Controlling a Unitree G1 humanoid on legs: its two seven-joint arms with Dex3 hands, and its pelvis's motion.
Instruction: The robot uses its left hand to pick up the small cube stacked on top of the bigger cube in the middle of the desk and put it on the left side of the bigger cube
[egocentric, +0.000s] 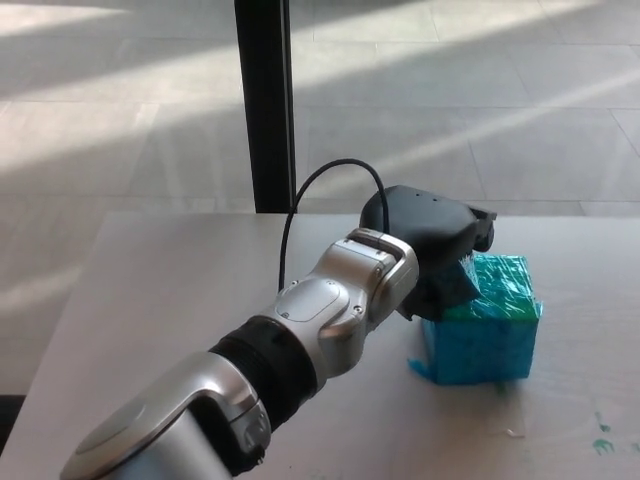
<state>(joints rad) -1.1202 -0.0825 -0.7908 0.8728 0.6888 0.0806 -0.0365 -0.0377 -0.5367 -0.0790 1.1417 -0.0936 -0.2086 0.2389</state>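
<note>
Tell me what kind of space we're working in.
Probably an indoor lobby or office by a window: a pale desk with the bigger cube, a sunlit tiled floor beyond, and a black pillar.
</note>
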